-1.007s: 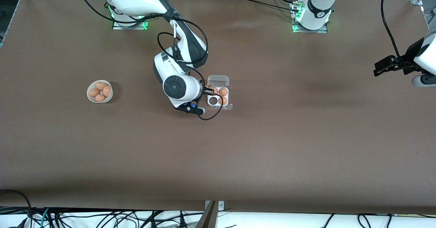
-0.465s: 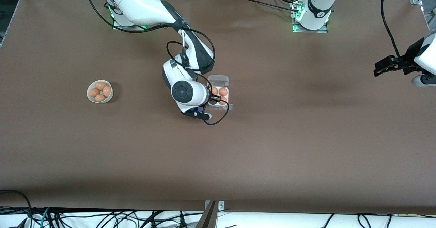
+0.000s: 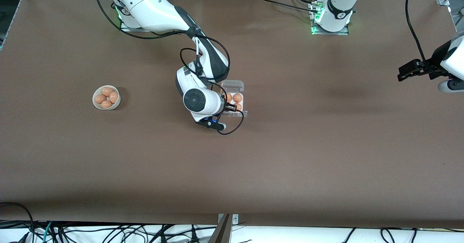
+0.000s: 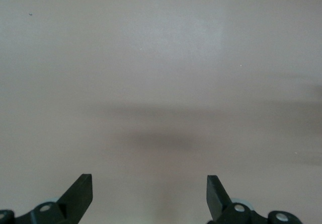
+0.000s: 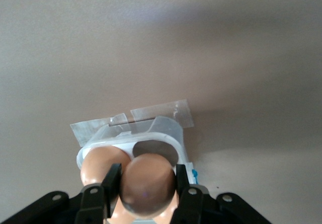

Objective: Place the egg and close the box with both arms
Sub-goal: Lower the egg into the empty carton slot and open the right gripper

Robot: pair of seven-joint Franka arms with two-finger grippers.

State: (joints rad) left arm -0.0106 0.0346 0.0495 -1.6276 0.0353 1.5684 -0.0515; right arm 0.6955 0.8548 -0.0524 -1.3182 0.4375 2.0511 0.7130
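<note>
Right gripper clamps an egg directly over the box's empty cell, mid-table. Left gripper waits wide open, well apart.

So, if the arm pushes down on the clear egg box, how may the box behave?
The box looks like thin clear plastic, so it is probably light but should hardly slide, as tape seems to hold it to the table. Its walls likely flex. The right end effector holds an egg over the empty cell, so a gentle release seems wise.
</note>
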